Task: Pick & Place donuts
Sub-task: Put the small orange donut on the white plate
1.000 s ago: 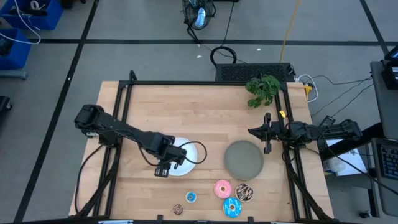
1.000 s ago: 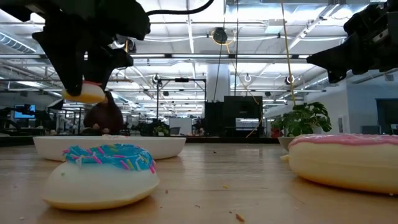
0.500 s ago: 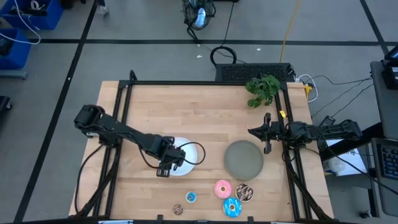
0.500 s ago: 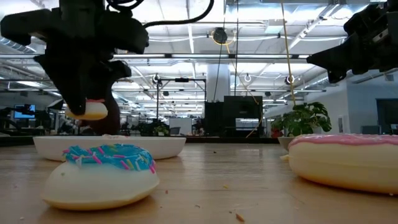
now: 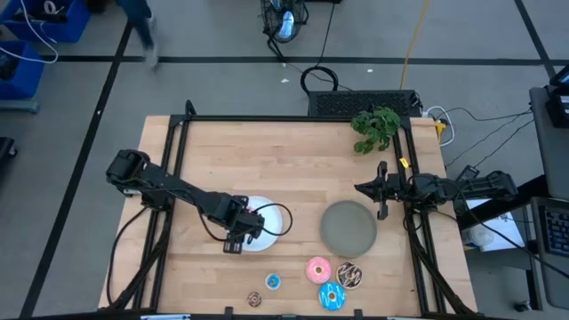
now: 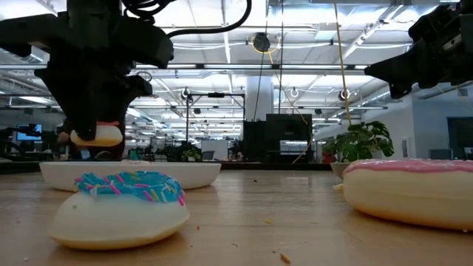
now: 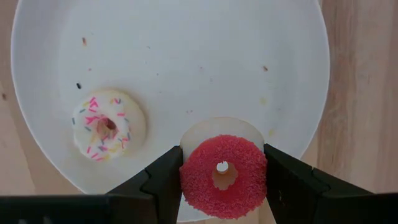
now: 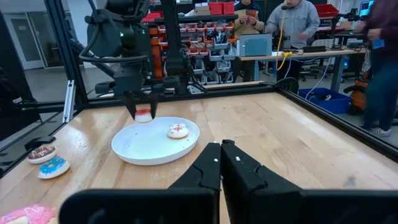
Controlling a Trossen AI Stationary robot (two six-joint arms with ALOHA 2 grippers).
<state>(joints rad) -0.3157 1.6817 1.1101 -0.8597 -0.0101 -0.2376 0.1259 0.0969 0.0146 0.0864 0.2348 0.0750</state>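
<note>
My left gripper (image 5: 249, 224) is shut on a small red donut (image 7: 222, 176) just above the round white plate (image 7: 186, 62). It also shows in the low view (image 6: 96, 125) and the right wrist view (image 8: 143, 109). A small whitish sprinkled donut (image 7: 109, 124) lies flat on that plate. Near the table's front edge lie a pink donut (image 5: 317, 268), a chocolate donut (image 5: 348, 276), a large blue donut (image 5: 332, 296), a small blue donut (image 5: 273, 282) and a small brown donut (image 5: 254, 300). My right gripper (image 8: 221, 155) is shut and empty at the table's right edge. My left gripper pinches the red donut by two opposite sides of its outer rim (image 7: 186, 177) between its two fingers. The fingers come from above, pointing down. The donut sits about level, red top up and cream underside (image 6: 96, 137) down, lifted clear over the plate's left part.
The round grey plate (image 5: 348, 227) lies between the white plate and my right arm. A green plant (image 5: 375, 127) stands at the far right corner. A black frame runs along the table's edges. People stand in the room beyond the table.
My left gripper has gone down toward the white plate with the red donut, which stays level in the shut fingers and now hangs close above the plate.
</note>
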